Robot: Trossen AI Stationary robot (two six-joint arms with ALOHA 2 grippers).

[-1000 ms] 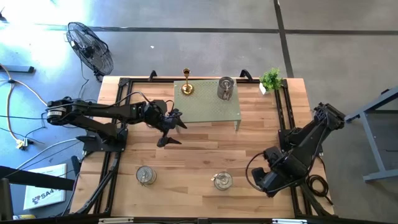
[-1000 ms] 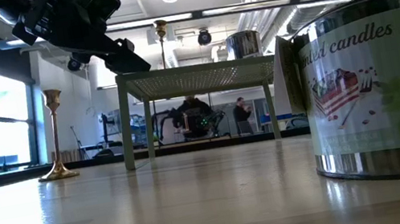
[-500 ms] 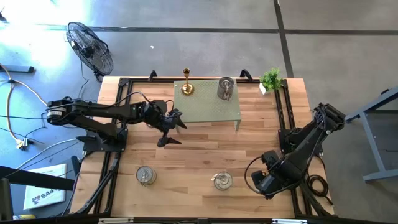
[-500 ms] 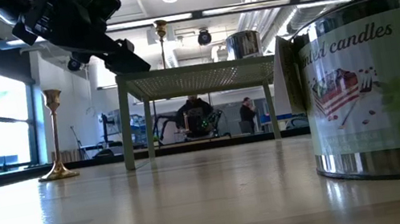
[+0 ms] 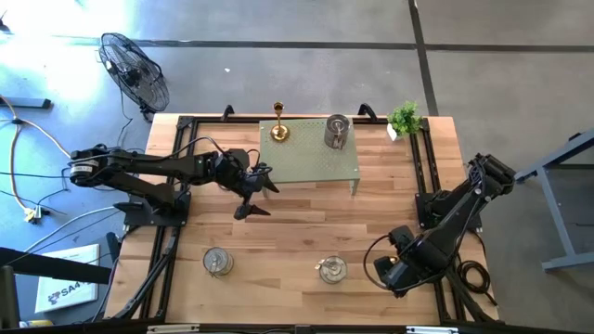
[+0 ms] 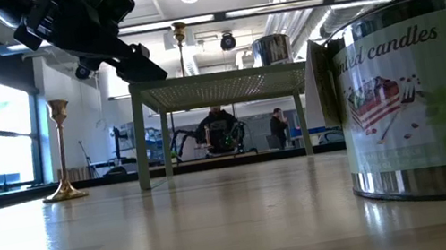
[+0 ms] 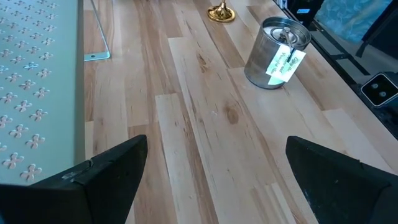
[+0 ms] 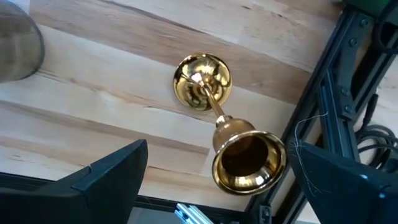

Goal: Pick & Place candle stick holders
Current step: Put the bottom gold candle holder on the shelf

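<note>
Right wrist view — right gripper (image 8: pixel 214 186) jaws wide apart above a brass holder (image 8: pixel 221 127); touching nothing.

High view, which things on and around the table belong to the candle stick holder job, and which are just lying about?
Job: shiny gold brass stemmed holder; squat silvery tin holder beside it; second tin; third tin.
Lying about: small green potted plant; black floor fan.
</note>
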